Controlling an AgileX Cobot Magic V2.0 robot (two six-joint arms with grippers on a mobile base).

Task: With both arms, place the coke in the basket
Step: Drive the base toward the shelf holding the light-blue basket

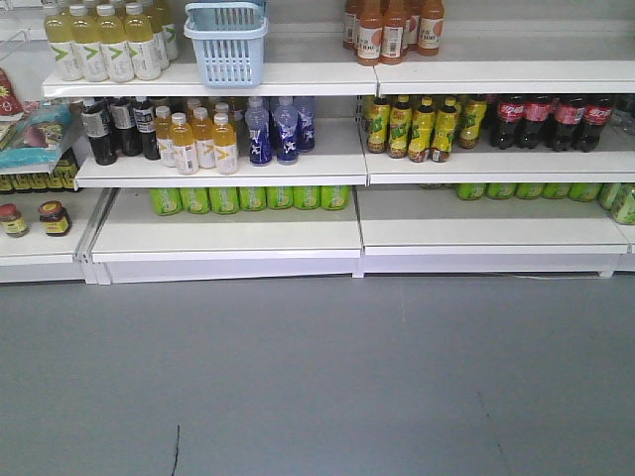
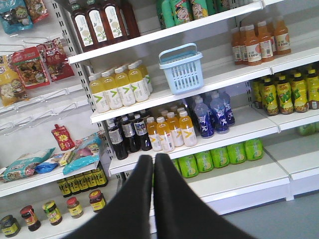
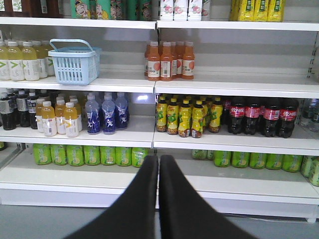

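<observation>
Exterior front-facing view shows neither arm, only stocked shelves. The basket [image 1: 226, 45] stands on the top shelf, just beside a row of yellow bottles [image 1: 104, 45]. Dark cola bottles [image 1: 554, 121] with red labels sit far right on the shelf below. The coke is one of these bottles.

Left wrist view has the left gripper [image 2: 153, 158] hanging well short of the shelves, jaws pressed together on nothing. The basket [image 2: 182, 69] lies up and to its right. The step in hand looks like the approach, so the jaws would have to spread first. The handle bar seems the cleanest hold, since the yellow bottles [image 2: 119, 87] stand near the basket's left side.

Right wrist view has the right gripper [image 3: 158, 160] likewise closed and empty, pointed at the lower shelves. The basket [image 3: 74, 62] is upper left and the cola bottles [image 3: 261, 115] are to the right. The coke is visible here too. This arm should probably line up with it before committing, because the tightly packed neighbouring bottles could tip.
</observation>
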